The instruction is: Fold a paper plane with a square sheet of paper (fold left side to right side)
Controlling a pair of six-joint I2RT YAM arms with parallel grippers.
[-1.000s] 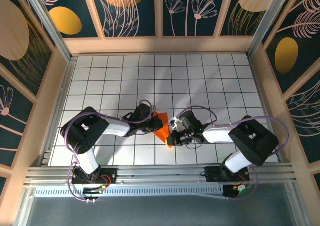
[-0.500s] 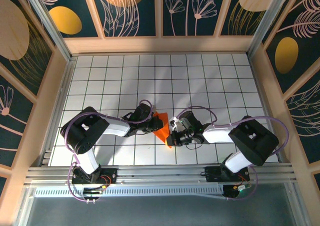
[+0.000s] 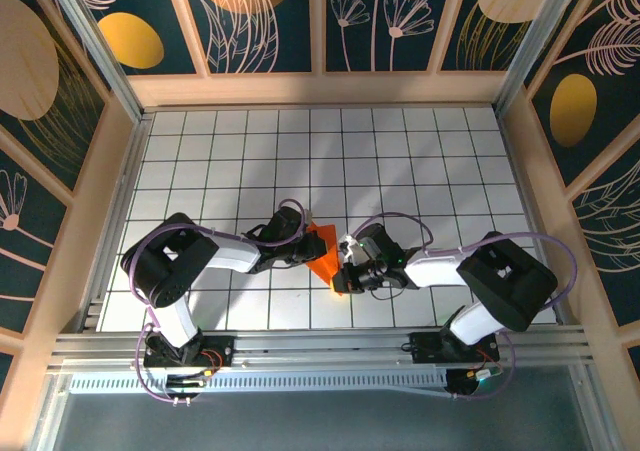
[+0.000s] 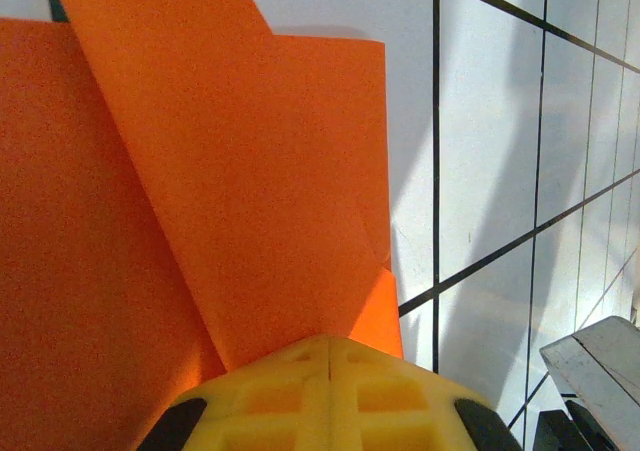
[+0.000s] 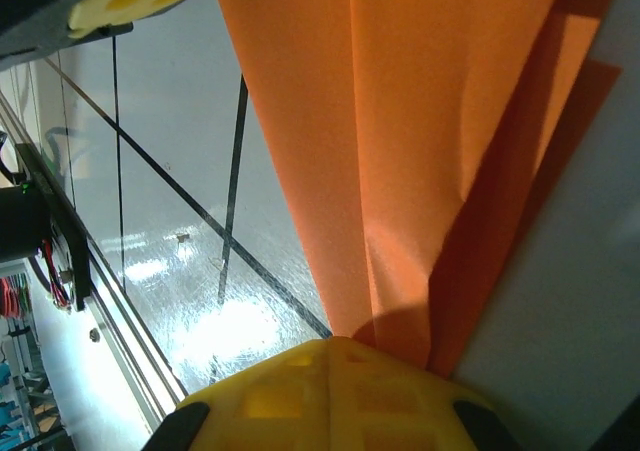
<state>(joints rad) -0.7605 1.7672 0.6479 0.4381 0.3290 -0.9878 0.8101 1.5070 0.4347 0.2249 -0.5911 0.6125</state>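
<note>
Down at the near middle of the white tiled table (image 3: pixel 420 161), the left arm (image 3: pixel 215 251) and the right arm (image 3: pixel 450 266) reach in towards each other, and the orange paper (image 3: pixel 323 256) lies between them as a narrow folded wedge with its point towards the near edge. It is no longer a flat square: the left wrist view shows several layers overlapping, a long slanted flap lying over a wider panel, and the right wrist view shows a centre crease with one side lifted enough to cast a shadow on the table. The left gripper (image 3: pixel 300 251) sits at the paper's left edge and the right gripper (image 3: pixel 347 268) at its right edge near the point, so the two are close together with only the paper between. Both sets of jaws are closed tight. On the right, the crease runs up to the yellow fingertips (image 5: pixel 330 391) to the right of their seam, which reads as a press on the paper; on the left, the layers run up to the yellow fingertips (image 4: pixel 325 391), but I cannot tell whether they nip the paper or only press on it. My judgement is that the work is in the late folds, shaping wings about the centre ridge. The next move calls for one side to keep the body pinned while the other carries its flap across, edges matched, and then presses the new crease flat without tearing the thin sheet.
</note>
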